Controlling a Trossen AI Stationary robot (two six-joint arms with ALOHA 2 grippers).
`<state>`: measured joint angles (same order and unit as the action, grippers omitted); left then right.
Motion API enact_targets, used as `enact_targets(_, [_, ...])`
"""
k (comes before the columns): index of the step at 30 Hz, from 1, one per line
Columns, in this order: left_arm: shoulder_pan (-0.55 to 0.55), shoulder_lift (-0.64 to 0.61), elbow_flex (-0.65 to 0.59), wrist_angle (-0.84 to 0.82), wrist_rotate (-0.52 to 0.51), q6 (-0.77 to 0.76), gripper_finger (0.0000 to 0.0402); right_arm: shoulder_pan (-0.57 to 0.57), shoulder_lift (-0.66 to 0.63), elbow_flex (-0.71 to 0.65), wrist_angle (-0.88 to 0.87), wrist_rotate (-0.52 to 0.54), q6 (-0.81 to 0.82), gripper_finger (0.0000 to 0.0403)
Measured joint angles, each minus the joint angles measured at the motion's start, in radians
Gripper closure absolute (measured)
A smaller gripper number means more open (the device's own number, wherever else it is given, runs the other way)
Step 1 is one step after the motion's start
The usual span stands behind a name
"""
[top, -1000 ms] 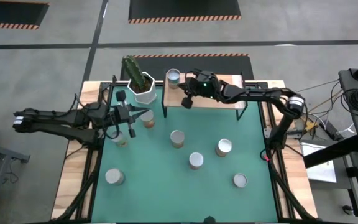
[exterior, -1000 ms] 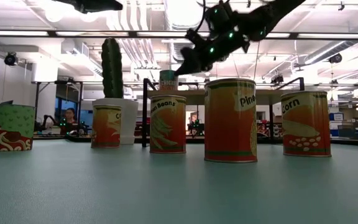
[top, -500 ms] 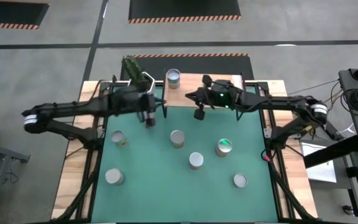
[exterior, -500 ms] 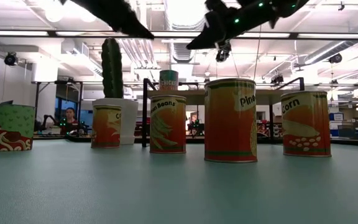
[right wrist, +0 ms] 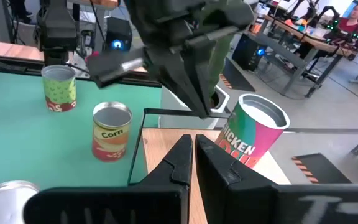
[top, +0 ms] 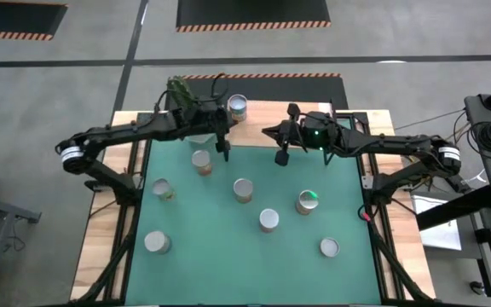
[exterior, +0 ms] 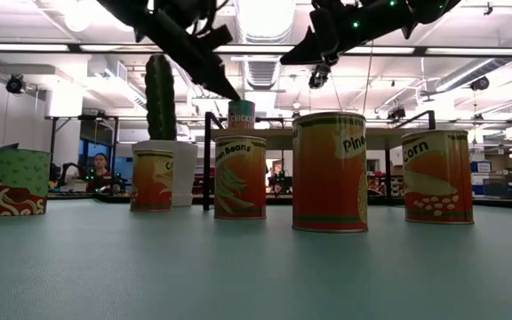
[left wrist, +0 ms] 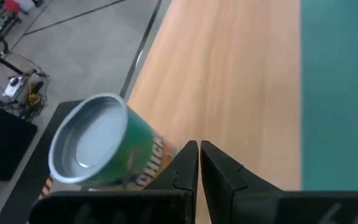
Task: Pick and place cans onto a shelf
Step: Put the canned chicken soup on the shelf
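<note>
One can (top: 238, 106) already stands upright on the shelf (top: 305, 128) at the upper middle of the high view; seven others stand on the green mat below. The left gripper (top: 226, 153), fingers together and empty, hangs just right of the nearest loose can (top: 200, 161). The right gripper (top: 283, 157), also pressed together and empty, hovers at the shelf's front edge, farther from any can. The left arm looks better placed to reach.
</note>
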<state>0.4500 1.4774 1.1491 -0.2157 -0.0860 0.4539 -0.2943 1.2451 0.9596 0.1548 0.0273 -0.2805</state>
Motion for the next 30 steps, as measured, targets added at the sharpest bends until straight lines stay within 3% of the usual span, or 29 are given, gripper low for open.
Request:
enact_targets(8, [0.041, 0.058, 0.028, 0.011, -0.006, -0.005, 0.0402, 0.0, 0.0, -0.001, 0.0, 0.001, 0.0, 0.0394])
enact_targets(30, [0.092, 0.061, 0.016, 0.067, -0.01, -0.017, 0.0402, 0.0, 0.001, -0.001, -0.001, 0.001, -0.007, 0.0394])
